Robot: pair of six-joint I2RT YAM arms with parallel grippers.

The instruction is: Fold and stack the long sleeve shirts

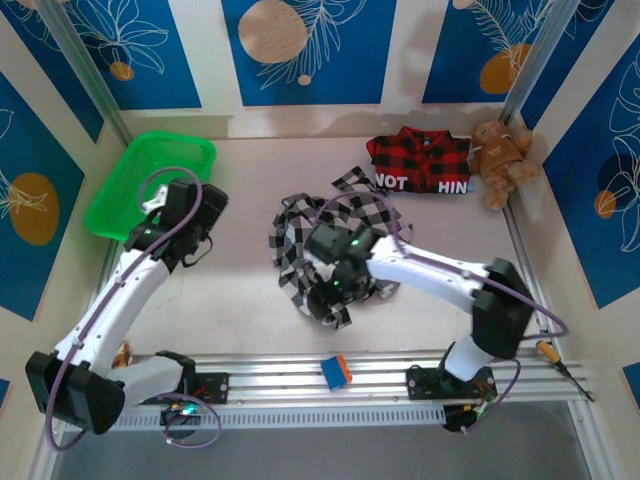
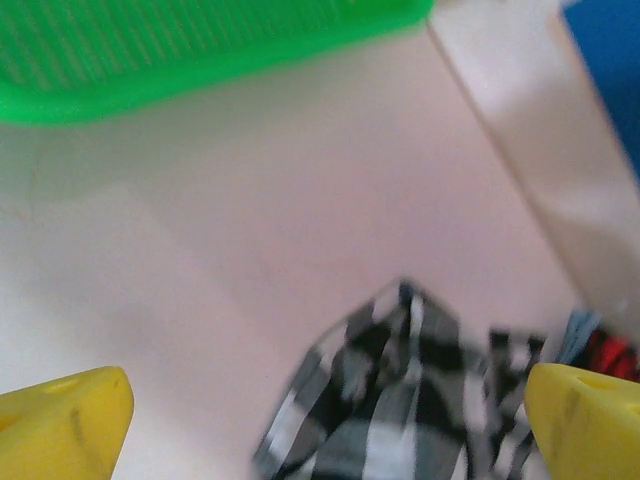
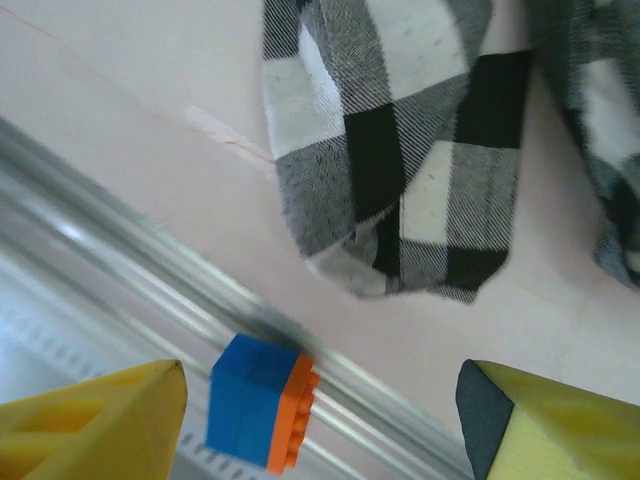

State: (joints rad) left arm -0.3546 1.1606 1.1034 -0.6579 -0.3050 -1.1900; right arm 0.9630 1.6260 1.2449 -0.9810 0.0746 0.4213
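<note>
Blocks (image 1: 337, 372) sit on the metal rail (image 1: 260, 378) edging a pale table (image 1: 250, 170) with blue-patterned walls around it. A green basket (image 1: 150, 180) stands far left. The left gripper (image 2: 325, 425) and right gripper (image 3: 320, 420) have their fingers apart, holding nothing. The checked shirt (image 1: 300, 250) lies crumpled mid-table, the plaid shirt (image 1: 420, 165) folded far right.

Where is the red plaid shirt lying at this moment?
In the top view, the red plaid shirt lies at the far right of the table, beside the teddy bear in the corner, apart from the checked shirt.
</note>
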